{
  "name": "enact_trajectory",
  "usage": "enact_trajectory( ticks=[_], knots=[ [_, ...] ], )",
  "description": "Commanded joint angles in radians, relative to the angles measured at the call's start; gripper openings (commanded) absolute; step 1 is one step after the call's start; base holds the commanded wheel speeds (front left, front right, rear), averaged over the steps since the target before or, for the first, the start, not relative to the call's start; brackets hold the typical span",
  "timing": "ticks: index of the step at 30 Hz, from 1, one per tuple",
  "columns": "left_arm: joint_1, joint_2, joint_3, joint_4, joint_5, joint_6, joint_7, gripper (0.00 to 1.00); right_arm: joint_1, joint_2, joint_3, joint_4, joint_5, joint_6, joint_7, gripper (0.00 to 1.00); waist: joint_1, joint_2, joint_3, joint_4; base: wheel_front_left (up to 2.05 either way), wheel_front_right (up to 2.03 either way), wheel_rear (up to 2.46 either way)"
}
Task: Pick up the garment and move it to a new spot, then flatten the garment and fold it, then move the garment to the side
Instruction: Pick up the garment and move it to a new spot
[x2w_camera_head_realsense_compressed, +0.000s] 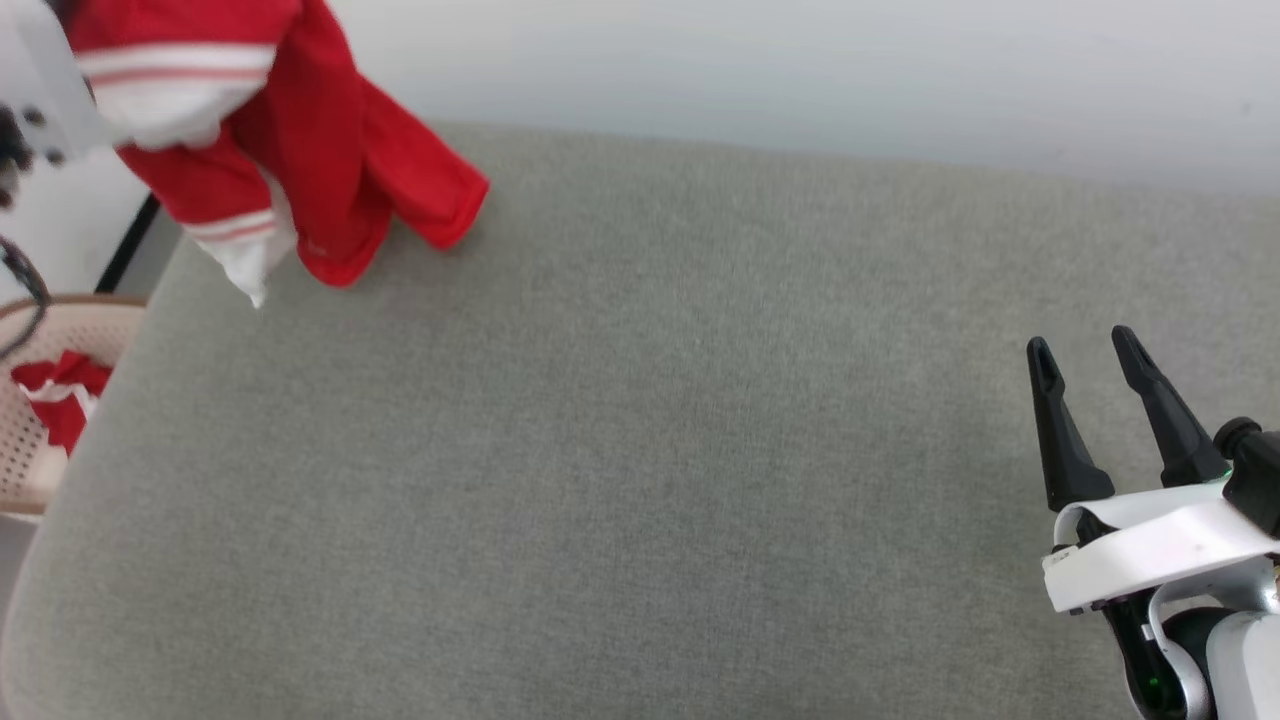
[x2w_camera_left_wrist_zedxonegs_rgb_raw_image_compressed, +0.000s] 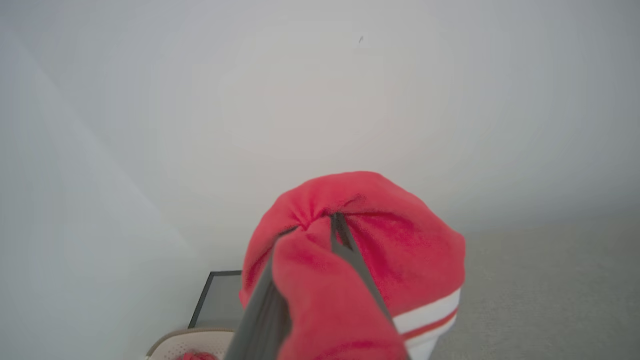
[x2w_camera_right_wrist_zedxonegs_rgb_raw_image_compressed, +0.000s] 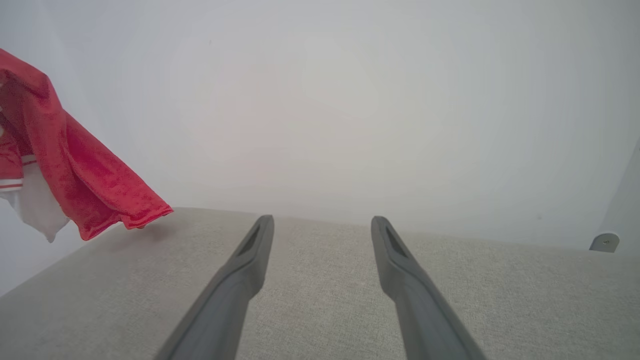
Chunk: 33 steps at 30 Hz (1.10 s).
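In the left wrist view the left hand pinches a bunched fold of the garment, its two dark fingers pressed nearly together with red cloth bulging around them. In the head view the garment hangs at the upper left, white sleeves and striped bands showing. Its lowest red fold is over the far left corner of the grey fabric-covered counter; whether it touches there I cannot tell. The right hand sits at the lower right above bare counter, fingers spread wide and holding nothing, well apart from the garment. At the left edge stands a beige woven basket with a red-white cloth inside.
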Motion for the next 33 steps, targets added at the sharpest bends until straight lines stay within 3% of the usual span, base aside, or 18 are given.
enact_trajectory(
  ticks=[1,11,23,33],
  knots=[
    [-0.025,0.010,-0.001,-0.023,0.006,-0.001,0.006,0.00,0.018,0.007,-0.005,0.004,-0.003,0.001,-0.008,1.00,0.0000,0.0000,-0.054,0.000,0.00,0.00,0.00],
    [-0.031,0.025,-0.042,-0.190,0.010,0.014,0.094,0.00,0.035,0.022,-0.073,0.015,-0.020,0.001,-0.025,1.00,0.0000,0.0000,-0.099,-0.086,0.00,0.00,0.00],
    [0.031,-0.010,-0.088,-0.461,0.005,0.112,0.214,0.00,0.059,0.043,-0.215,-0.027,-0.050,0.001,-0.019,1.00,0.0000,0.0000,-0.063,-0.244,0.00,0.00,0.00],
    [0.163,-0.086,-0.164,-0.545,-0.019,0.193,0.280,0.00,0.061,0.072,-0.255,0.012,-0.045,0.001,-0.047,1.00,0.0000,0.0000,-0.007,-0.353,0.00,0.00,0.00]
  ],
)
